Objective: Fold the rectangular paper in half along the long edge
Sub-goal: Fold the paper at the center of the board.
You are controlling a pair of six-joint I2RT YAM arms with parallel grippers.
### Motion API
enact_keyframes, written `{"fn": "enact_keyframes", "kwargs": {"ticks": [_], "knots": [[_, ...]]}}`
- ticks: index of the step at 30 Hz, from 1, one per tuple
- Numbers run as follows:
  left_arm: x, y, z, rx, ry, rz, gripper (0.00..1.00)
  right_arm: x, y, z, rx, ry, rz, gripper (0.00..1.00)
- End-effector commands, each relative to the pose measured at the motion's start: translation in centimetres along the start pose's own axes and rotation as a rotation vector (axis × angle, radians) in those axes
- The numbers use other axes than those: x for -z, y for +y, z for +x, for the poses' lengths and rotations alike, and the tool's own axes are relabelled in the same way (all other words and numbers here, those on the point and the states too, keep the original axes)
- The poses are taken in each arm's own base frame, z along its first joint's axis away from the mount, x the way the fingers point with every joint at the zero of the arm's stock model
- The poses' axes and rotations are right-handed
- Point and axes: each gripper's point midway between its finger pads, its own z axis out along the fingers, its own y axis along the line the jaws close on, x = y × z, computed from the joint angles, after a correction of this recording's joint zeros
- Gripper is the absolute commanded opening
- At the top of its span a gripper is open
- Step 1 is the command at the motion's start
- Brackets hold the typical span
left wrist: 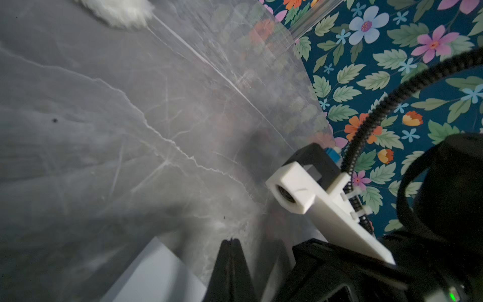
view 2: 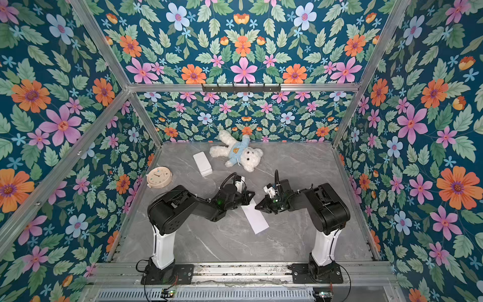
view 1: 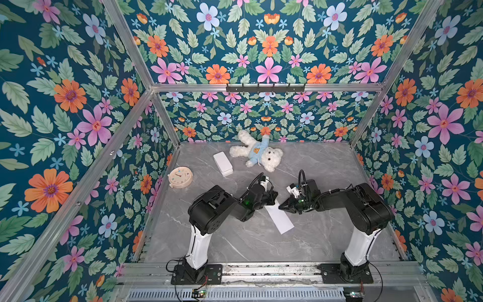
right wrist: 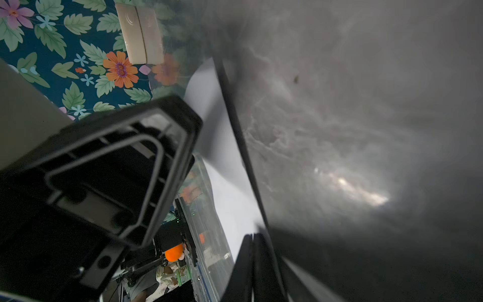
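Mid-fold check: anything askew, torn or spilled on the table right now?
Nothing spilled or torn. The rectangular paper lies diagonal to the edges of the table, its far end hidden under the left end effector. The teddy bear sprawls face-up at the back.

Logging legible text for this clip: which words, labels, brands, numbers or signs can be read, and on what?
No text can be read.
Round cream clock: dial marks too small to read.
White teddy bear in blue hoodie: orange chest badge, no legible lettering.
White rectangular paper: visible face blank.
White rounded-corner box: no label visible.
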Motion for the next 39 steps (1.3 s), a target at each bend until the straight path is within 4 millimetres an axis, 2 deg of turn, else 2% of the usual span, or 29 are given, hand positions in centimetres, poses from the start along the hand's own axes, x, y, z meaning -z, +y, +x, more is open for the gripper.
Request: {"fn": "enact_keyframes", "kwargs": {"ticks": [1,5,11,14,16,20,30,33,35,38,39], "knots": [[-0.6,-0.7,0.9,0.048,0.014,0.027,0.00,0.1,-1.8,0.1,-0.032,-0.022,0.091,0.07],[-1.4,0.7,1.9,0.068,0.040,-0.013,0.00,0.3,-1.7,0.1,-0.028,-0.025,0.095,0.08],[-1.1,3.5,3.0,0.062,0.080,-0.138,0.00,0.6,-1.7,0.2,-0.019,-0.029,0.109,0.08],[-0.4,5.2,2.2,0.021,0.094,-0.264,0.00,0.9,-1.6,0.2,-0.010,-0.034,0.119,0.08],[-0.1,5.4,1.5,-0.046,0.122,-0.325,0.00,1.0,-1.6,0.2,-0.004,-0.036,0.126,0.07],[0.1,5.6,1.5,-0.131,0.206,-0.398,0.00,1.2,-1.3,0.1,0.008,-0.039,0.125,0.08],[-0.6,7.0,2.4,-0.116,0.221,-0.421,0.00,1.3,-0.6,0.3,-0.020,-0.043,0.087,0.08],[-0.6,6.8,2.0,-0.119,0.198,-0.406,0.00,1.5,-0.4,0.5,-0.025,-0.050,0.074,0.08],[-0.3,5.6,1.0,-0.129,0.152,-0.367,0.00,1.5,-0.4,0.4,-0.027,-0.052,0.071,0.08],[0.7,3.3,-1.1,-0.162,0.072,-0.307,0.16,1.4,-0.5,0.1,-0.030,-0.060,0.077,0.08],[1.0,2.6,-1.7,-0.173,0.052,-0.295,0.18,1.3,-0.5,0.0,-0.033,-0.060,0.075,0.08]]}}
